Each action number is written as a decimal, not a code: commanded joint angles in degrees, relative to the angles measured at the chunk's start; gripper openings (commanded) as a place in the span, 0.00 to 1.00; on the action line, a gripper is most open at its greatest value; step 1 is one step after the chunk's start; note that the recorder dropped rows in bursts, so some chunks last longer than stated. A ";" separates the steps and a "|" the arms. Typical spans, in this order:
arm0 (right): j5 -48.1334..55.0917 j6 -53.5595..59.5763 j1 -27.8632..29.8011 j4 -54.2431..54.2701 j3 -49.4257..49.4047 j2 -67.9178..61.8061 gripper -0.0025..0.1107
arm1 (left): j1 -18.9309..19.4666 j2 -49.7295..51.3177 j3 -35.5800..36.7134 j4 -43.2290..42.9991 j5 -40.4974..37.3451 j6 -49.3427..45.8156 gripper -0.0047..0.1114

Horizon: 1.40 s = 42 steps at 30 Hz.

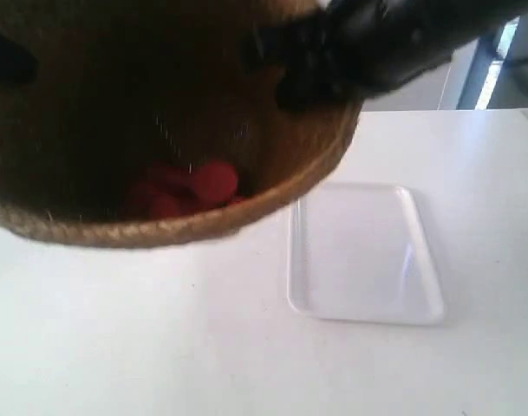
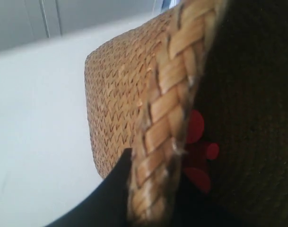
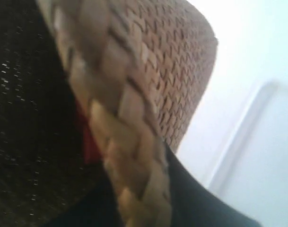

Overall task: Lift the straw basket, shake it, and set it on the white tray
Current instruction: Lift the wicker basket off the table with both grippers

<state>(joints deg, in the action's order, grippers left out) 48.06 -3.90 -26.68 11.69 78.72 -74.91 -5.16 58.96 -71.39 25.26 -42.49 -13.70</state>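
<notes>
The left gripper (image 2: 151,201) and right gripper (image 3: 146,191) each clamped the tilted straw basket (image 1: 116,104) by its rim (red pieces (image 1: 190,189) inside), near the white tray (image 1: 365,253).

Left claw (image 2: 151,189) clamped on straw basket (image 2: 120,94), right claw (image 3: 144,198) clamped likewise

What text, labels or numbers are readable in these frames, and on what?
None readable in any view.
Basket: plain straw, no label shows.
Tray: blank white.
Red things in the basket: blurred, no marking visible.
Table: no print.
</notes>
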 commanded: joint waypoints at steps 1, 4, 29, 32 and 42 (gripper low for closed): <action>-5.80 -2.54 -1.07 -1.78 -10.50 -2.43 0.02 | 0.15 0.52 8.12 2.07 5.32 1.75 0.04; -5.46 -0.89 -1.41 -0.53 -10.59 -3.57 0.02 | 0.31 0.06 9.58 2.69 6.10 0.21 0.04; -7.73 -0.76 -1.78 -3.46 -10.05 -6.78 0.02 | 0.50 0.61 12.53 1.20 8.22 -0.04 0.04; -2.51 1.06 -1.78 -3.46 -5.55 -4.15 0.02 | 0.50 -0.82 7.76 1.31 3.51 -0.04 0.04; -5.20 -3.59 -0.87 -5.57 -9.20 -3.80 0.02 | 1.44 0.53 9.15 4.37 3.44 -2.96 0.04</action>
<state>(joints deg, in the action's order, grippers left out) 39.27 -6.69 -28.48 7.43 71.39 -74.39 -4.50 56.37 -64.63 30.90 -35.20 -17.22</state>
